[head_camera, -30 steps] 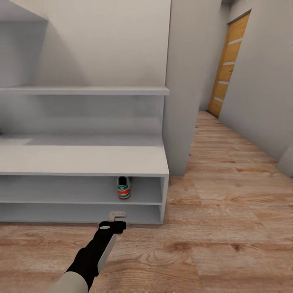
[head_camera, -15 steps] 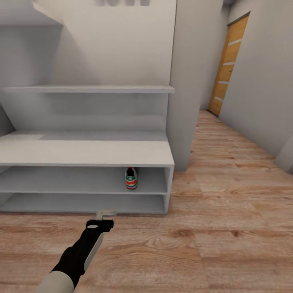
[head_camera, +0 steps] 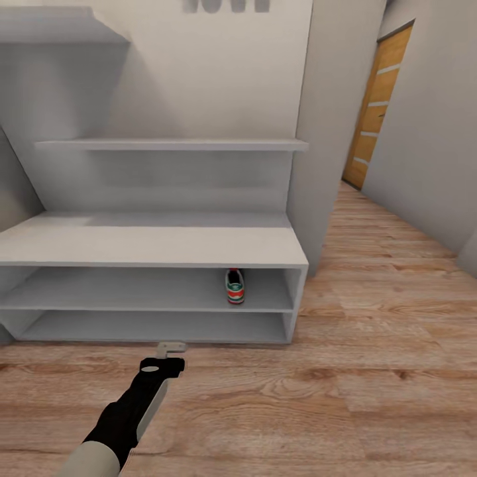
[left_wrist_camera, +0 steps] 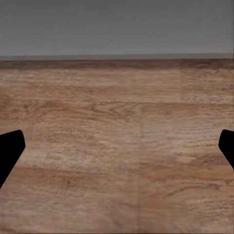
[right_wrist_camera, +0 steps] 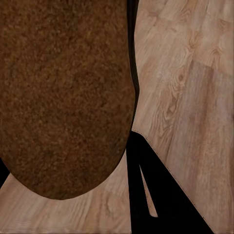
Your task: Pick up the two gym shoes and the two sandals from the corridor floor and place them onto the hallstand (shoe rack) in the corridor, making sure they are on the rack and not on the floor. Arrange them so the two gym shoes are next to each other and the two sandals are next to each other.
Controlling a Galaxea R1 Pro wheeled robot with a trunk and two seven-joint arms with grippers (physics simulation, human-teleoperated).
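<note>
One gym shoe (head_camera: 234,286), white with green stripes and a red-orange heel, stands heel-out on the upper open shelf of the white hallstand (head_camera: 132,245), near its right end. My left gripper (head_camera: 171,346) hangs low over the corridor floor (head_camera: 371,371) just in front of the rack. In the left wrist view the left gripper (left_wrist_camera: 117,146) is open, with bare planks between its fingers. In the right wrist view a dark brown sandal (right_wrist_camera: 63,97) sits very close to the camera, and my right gripper (right_wrist_camera: 73,165) is shut on it, one black finger (right_wrist_camera: 146,170) beside it.
Two stepped white wall shelves (head_camera: 172,144) hang above the rack. A grey wall corner (head_camera: 331,132) juts out right of the rack. Beyond it the corridor runs back to an orange wooden door (head_camera: 374,112). Open floor lies to the right.
The camera has drawn back and shifted, so more of the rack's left end shows now. The shoe stays on its shelf. The left gripper holds its pose.
</note>
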